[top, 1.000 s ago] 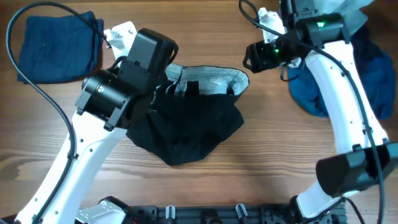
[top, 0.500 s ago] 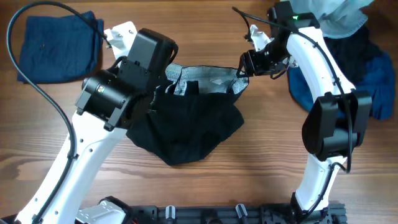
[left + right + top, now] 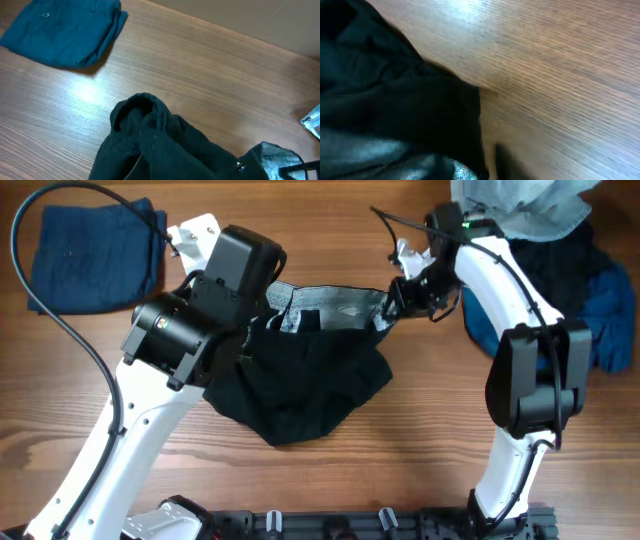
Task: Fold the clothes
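Observation:
The black shorts [image 3: 300, 390] lie bunched in the middle of the table, their pale inner waistband [image 3: 340, 302] stretched along the far side. My left gripper [image 3: 255, 328] is shut on the shorts' left end, its fingers buried in black fabric [image 3: 165, 145]. My right gripper [image 3: 393, 298] sits at the waistband's right end and looks shut on it. In the blurred right wrist view, black cloth [image 3: 395, 110] runs into the jaws beside one dark finger [image 3: 506, 162].
A folded dark blue piece [image 3: 90, 255] lies at the far left corner, also seen as [image 3: 65, 30]. At the far right is a heap of royal-blue [image 3: 605, 310], black [image 3: 545, 255] and pale-denim [image 3: 530, 205] clothes. Bare wood lies in front of the shorts.
My right arm came down from above to the waistband's right end and its jaws closed. The waistband lies much as before. The left arm has not moved.

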Available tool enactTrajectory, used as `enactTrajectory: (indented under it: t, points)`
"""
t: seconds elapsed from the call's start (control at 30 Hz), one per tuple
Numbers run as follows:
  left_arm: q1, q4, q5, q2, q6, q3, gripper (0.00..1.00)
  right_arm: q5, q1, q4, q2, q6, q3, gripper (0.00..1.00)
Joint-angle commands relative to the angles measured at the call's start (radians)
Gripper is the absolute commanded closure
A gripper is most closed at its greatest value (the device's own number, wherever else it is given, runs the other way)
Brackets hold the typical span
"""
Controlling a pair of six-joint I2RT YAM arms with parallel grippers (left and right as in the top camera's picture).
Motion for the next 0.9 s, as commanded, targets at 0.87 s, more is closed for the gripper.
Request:
enactTrajectory:
  t: [0.87]
  points:
    - [0.166, 0.441, 0.020, -0.522, 0.120, 0.124, 0.96, 0.254, -0.136, -0.346, -0.520, 0.194, 0.984, 0.96]
